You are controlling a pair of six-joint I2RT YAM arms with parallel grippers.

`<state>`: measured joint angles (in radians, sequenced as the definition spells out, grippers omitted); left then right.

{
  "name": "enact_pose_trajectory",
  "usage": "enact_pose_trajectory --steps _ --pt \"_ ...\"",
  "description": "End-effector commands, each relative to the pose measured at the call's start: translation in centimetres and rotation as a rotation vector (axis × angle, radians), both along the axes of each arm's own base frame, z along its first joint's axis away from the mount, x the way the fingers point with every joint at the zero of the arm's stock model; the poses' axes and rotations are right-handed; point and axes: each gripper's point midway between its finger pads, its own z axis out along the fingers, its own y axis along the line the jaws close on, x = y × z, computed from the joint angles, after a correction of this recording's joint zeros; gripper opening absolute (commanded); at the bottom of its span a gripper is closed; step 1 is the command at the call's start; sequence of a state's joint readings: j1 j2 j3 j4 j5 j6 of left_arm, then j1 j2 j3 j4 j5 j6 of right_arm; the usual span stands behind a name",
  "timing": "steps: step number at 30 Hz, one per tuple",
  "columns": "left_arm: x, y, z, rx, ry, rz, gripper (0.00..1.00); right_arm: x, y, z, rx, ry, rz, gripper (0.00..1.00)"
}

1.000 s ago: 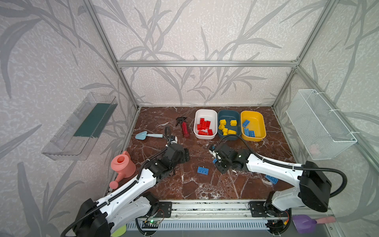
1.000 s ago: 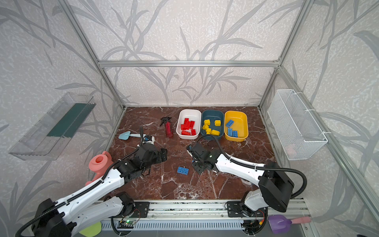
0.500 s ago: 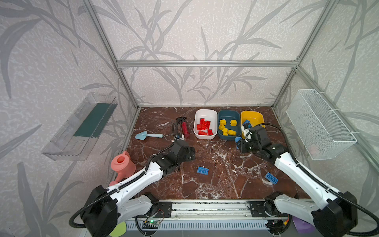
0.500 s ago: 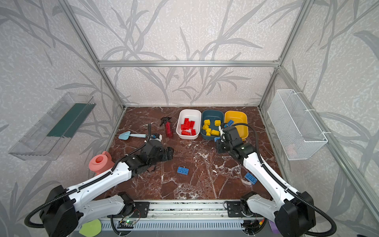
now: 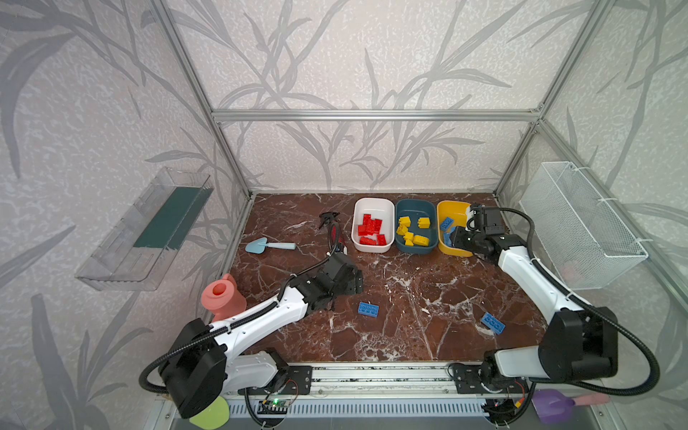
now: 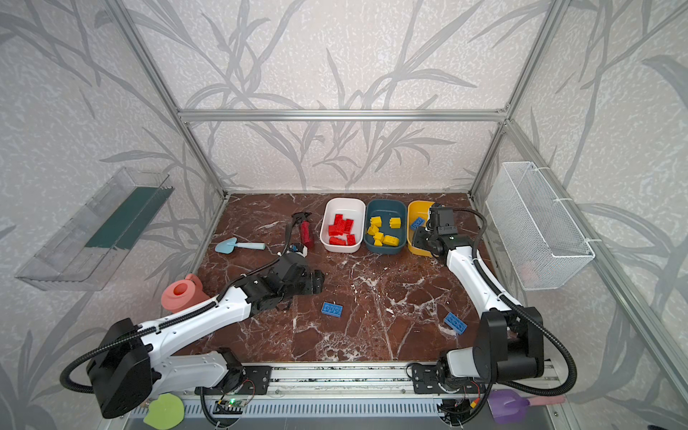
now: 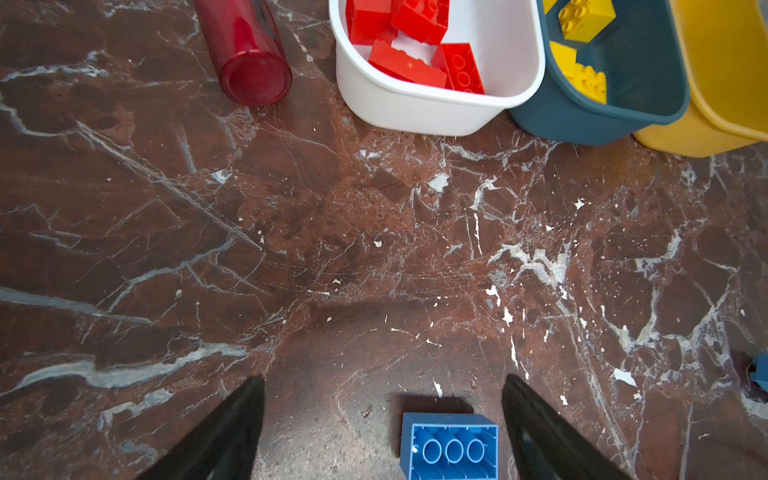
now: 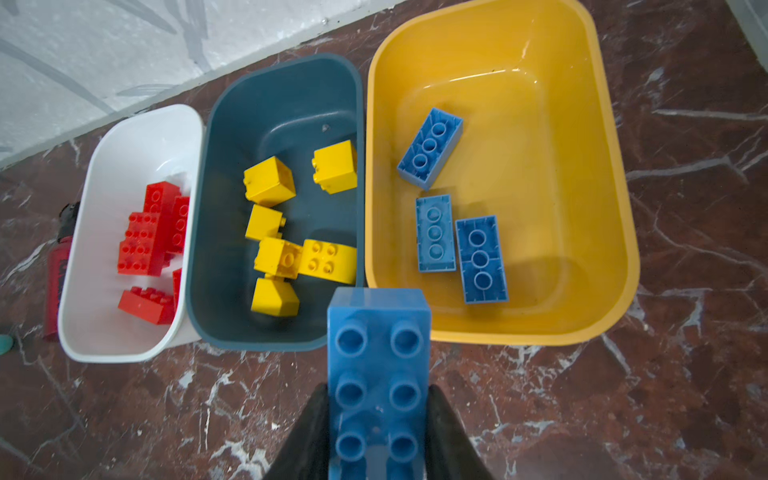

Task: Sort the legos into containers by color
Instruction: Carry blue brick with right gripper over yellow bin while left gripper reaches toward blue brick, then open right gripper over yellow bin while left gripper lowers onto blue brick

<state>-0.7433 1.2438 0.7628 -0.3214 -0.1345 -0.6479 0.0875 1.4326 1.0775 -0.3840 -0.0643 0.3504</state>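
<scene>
At the left of a top view, your left gripper has slid a little rightward over the marble floor in the past second. It hangs with its jaws wide apart, holding nothing. Its wrist camera shows a loose blue brick lying underside up between the fingertips, untouched.

In the upper middle, the white tub holds the red bricks and the teal tub holds the yellow bricks.

The bigger change is at the right. Your right gripper was low over the floor's centre a second ago. It has now swung up to the near edge of the yellow tub, with its jaws clamped on a blue studded brick. Three blue bricks already lie in that tub.

I judge the drop comes next. That would leave two blues on the floor: the one at your left gripper and a second loose brick at the lower right.

No brand or writing is readable anywhere.
</scene>
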Motion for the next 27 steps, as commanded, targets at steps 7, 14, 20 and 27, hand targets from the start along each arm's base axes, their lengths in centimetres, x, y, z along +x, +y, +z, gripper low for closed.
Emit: enact_pose_trajectory --steps 7,14,20,27 --pt "-1.7 0.6 -2.0 0.087 0.069 -0.023 0.89 5.4 -2.0 -0.7 -0.009 -0.027 -0.047 0.26" --pt "-2.6 0.6 -2.6 0.130 0.087 -0.043 0.88 7.6 -2.1 -3.3 0.000 0.020 -0.037 0.31" --pt "-3.2 0.1 -3.5 0.199 0.089 -0.077 0.88 8.3 -2.5 -4.2 0.022 0.038 -0.031 0.34" --pt "-3.8 -1.1 -3.4 0.208 0.087 -0.128 0.88 8.1 -2.4 -3.6 0.035 0.027 -0.012 0.61"
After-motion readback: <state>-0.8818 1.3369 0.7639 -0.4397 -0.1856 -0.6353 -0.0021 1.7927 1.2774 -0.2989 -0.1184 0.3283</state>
